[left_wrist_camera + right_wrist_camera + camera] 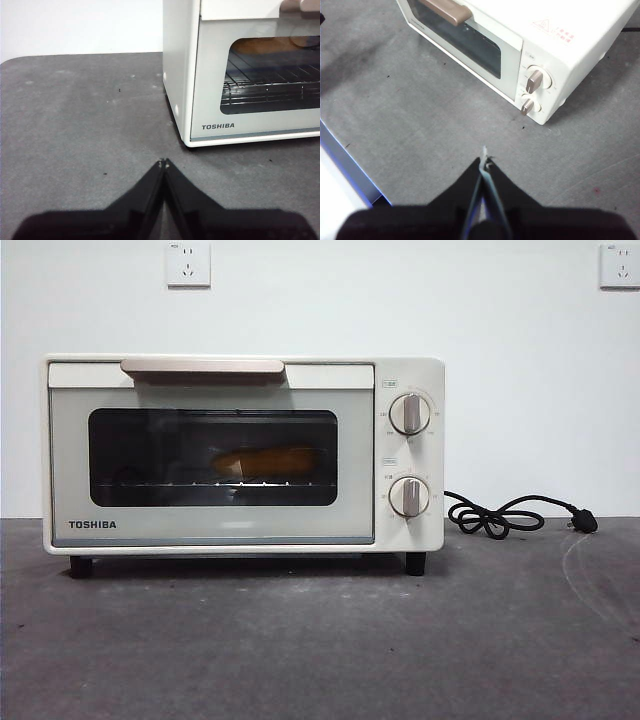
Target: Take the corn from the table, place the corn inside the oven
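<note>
The corn (268, 460) lies on the rack inside the closed oven (243, 453); both hands, left hand (164, 162) and right hand (484, 161), pinched closed, empty, apart from it.

You're looking at a matt, mottled grey desk (300, 640), faintly rough. The oven (420, 530) has a smooth cream shell with a soft sheen, dark glossy glass (140, 455) and a wire metal rack (270, 90). Your cord (500, 515) looks like black rubber.

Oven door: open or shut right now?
Shut: the cream-white Toshiba toaster oven has its door flush, with the yellow-orange corn cob behind the dark glass.
</note>
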Available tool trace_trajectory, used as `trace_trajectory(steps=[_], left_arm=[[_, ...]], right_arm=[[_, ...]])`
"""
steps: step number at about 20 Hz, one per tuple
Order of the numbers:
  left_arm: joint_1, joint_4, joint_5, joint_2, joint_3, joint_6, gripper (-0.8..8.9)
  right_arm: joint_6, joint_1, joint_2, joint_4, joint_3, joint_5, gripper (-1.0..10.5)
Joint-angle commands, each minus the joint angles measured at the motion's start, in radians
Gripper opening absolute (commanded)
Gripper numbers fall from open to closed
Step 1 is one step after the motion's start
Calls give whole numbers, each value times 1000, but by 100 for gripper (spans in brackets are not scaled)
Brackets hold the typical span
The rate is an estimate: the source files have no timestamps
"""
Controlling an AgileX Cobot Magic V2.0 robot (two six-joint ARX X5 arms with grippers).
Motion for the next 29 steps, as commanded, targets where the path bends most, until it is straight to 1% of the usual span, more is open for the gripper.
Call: trace_trajectory(steps=[1,24,27,29], left_arm=[[4,14,-1,-2,-8,17,-3],[4,14,-1,14,-8,17,-3],[4,14,-1,14,-8,17,-3],[4,14,-1,14,-8,17,-3]], right_arm=[[-3,0,1,8,1,3,-1],[-4,0,1,8,1,3,-1],[-85,0,1,13,1,23,-1],[-87,0,1,11,1,36,0]])
